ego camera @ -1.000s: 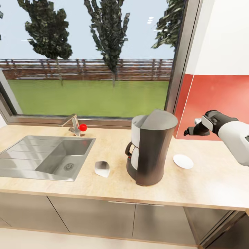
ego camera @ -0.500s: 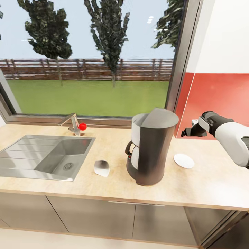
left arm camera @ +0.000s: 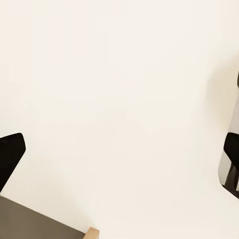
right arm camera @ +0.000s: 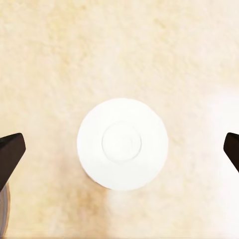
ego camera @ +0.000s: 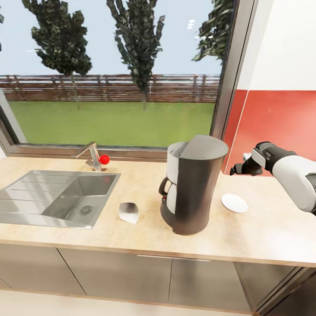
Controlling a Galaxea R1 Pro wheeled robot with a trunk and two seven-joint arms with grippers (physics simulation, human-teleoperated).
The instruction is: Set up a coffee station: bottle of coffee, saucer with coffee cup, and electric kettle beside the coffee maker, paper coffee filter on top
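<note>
1. Where the light wood countertop [ego camera: 263, 232] runs along the near edge, the tall dark coffee maker [ego camera: 193, 184] stands upright on it, its pale carafe and black handle turned toward the sink [ego camera: 57, 197].
2. Just left of the machine, between it and the sink, the small white paper filter [ego camera: 129, 213] lies on the wood, apart from both.
3. Right of the machine, the white saucer [ego camera: 234, 203] lies flat on the countertop with nothing on it, near the machine but not touching.
4. Above and slightly behind the saucer, the right gripper [ego camera: 241, 167] hangs in the air on its white arm; in the right wrist view the saucer [right arm camera: 122, 144] sits midway between the two dark fingertips [right arm camera: 11, 152], which are spread wide and well clear of its rim.
5. Across the left wrist view, a plain pale surface lies between the left gripper's [left arm camera: 119, 149] fingertips, which stand wide apart and hold nothing.
6. Farthest back, a tap [ego camera: 90, 154] with a red knob stands beneath the window [ego camera: 114, 74].
</note>
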